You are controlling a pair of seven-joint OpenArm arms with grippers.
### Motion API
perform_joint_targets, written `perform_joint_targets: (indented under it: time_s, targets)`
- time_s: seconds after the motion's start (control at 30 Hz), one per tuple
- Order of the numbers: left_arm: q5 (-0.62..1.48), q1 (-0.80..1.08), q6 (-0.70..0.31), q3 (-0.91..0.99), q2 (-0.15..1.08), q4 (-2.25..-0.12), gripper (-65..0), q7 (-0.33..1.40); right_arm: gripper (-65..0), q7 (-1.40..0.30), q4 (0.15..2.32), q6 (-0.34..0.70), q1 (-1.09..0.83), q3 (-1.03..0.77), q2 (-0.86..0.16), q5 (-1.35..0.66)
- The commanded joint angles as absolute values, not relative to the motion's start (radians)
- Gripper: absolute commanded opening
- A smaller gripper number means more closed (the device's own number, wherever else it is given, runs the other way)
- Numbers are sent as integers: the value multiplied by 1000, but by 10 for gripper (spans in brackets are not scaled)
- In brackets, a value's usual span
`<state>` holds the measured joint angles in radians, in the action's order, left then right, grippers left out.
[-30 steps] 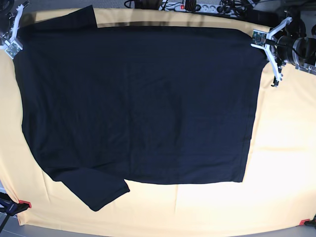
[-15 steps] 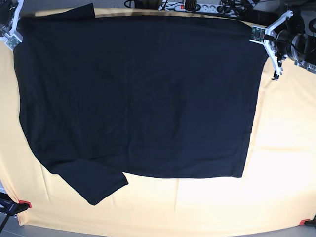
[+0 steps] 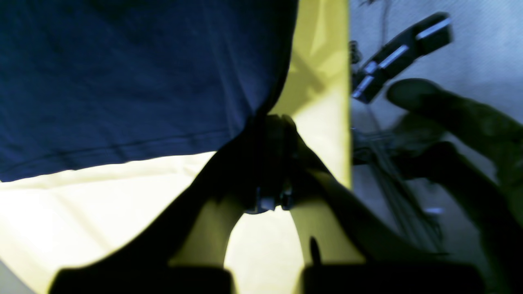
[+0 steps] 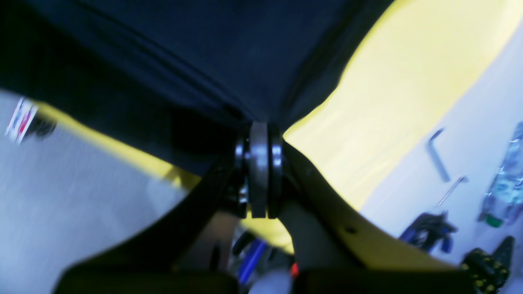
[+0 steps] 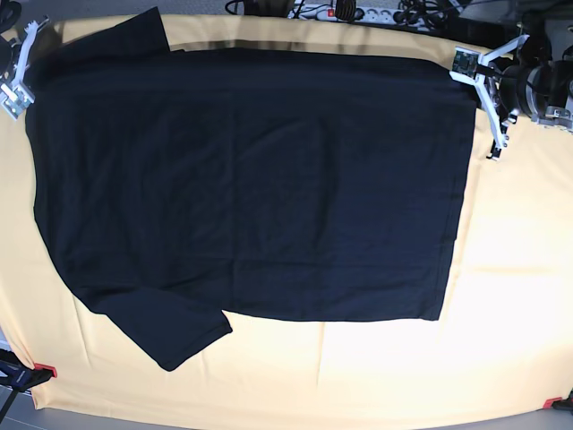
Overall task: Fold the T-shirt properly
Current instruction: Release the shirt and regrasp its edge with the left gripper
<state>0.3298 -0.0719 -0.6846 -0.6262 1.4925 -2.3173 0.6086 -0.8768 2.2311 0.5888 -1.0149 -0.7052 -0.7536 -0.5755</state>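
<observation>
The black T-shirt is spread out over the pale yellow-orange cloth, its far edge held up in the air, with one sleeve at the near left and one at the far left. My left gripper is at the far right and shut on the shirt's corner; in the left wrist view the gripper pinches the dark fabric by its hem. My right gripper is at the far left, shut on the shirt's other far corner. In the right wrist view the gripper clamps the fabric.
Red clamps hold the cloth at the near corners. Cables and a power strip lie behind the far edge. Hex keys and a bottle lie off the table. A clamp hangs beyond the table edge.
Both grippers pulled the shirt's far edge toward the back, then brought it forward again. The near hem now lies slightly farther from the table's front than one second ago.
</observation>
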Motion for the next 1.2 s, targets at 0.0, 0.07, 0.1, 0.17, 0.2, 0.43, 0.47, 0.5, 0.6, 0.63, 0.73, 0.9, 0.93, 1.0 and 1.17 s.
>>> perform_joint_targets:
  time_s: [0.0, 0.07, 0.1, 0.17, 0.2, 0.43, 0.47, 0.5, 0.6, 0.63, 0.73, 0.9, 0.93, 1.0, 1.17]
  targets:
    - [297, -78, -648, -614, 1503, -2325, -650, 598, -650, -856, 2241, 583, -1006, -721, -768, -568]
    - [241, -78, -578, -614, 1475, -2318, -650, 595, -650, -847, 2241, 586, -974, -721, -768, -569]
    - [213, -78, -546, -614, 1459, -2309, -650, 583, -650, -845, 2241, 587, -959, -721, -768, -570]
    - [163, -78, -507, -614, 1428, -2278, -650, 541, -650, -822, 2233, 587, -935, -721, -768, -576]
    - [137, -78, -495, -614, 1412, -2259, -650, 518, -650, -800, 2224, 587, -929, -720, -768, -576]
    - [56, -81, -488, -614, 1295, -2115, -650, 459, -650, -665, 2134, 597, -898, -715, -768, -579]
    - [51, -81, -485, -614, 1280, -2096, -650, 457, -650, -665, 2121, 606, -880, -709, -768, -579]
    - [51, -82, -478, -614, 1266, -2077, -650, 448, -650, -665, 2106, 614, -862, -700, -767, -580]
    - [38, -84, -448, -614, 1233, -2037, -650, 444, -650, -665, 2054, 629, -800, -640, -768, -579]
    - [22, -84, -435, -614, 1225, -2030, -650, 444, -650, -666, 2038, 629, -779, -613, -768, -578]
    - [-25, -84, -372, -614, 1218, -2027, -650, 440, -650, -666, 2001, 628, -712, -525, -768, -569]
    - [-72, -116, -319, -614, 1219, -2027, -650, 441, -650, -666, 1988, 590, -616, -433, -768, -485]
    - [-70, -129, -320, -614, 1219, -2027, -650, 441, -650, -666, 1988, 587, -603, -432, -767, -487]
    - [-57, -149, -321, -614, 1219, -2027, -650, 434, -650, -666, 1988, 588, -587, -432, -767, -501]
    - [-6, -164, -329, -614, 1218, -2027, -650, 373, -650, -665, 1988, 589, -585, -432, -766, -501]
